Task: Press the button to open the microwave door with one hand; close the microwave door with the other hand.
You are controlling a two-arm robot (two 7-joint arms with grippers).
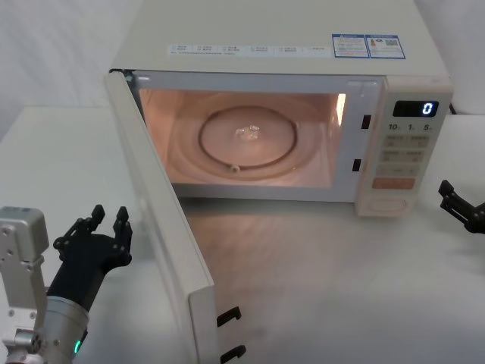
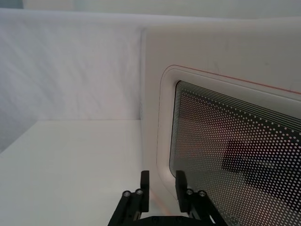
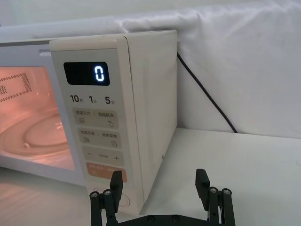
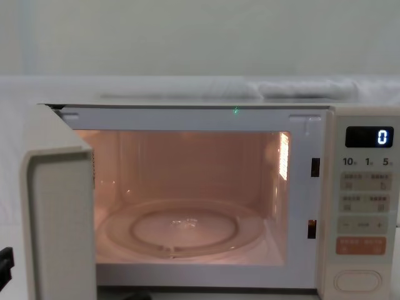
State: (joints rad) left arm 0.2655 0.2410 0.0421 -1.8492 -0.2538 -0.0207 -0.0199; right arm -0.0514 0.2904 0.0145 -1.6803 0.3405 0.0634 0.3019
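Standing wide open, the cream microwave door point(image 1: 163, 227) with its dark dotted glass window swings out toward the robot's left, baring the lit cavity. Just outside it, the black left gripper point(image 1: 106, 220) hovers, fingers narrowly parted. The right gripper point(image 1: 462, 206), fingers spread wide, waits beside the large cream oblong button point(image 1: 388, 203).

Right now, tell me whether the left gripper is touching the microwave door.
Apart. Head view shows bare table between the left gripper and the open microwave door.

Staged test bench, white cloth backdrop point(image 3: 244, 61), bare white table point(image 1: 341, 288), lone microwave point(image 1: 280, 45)
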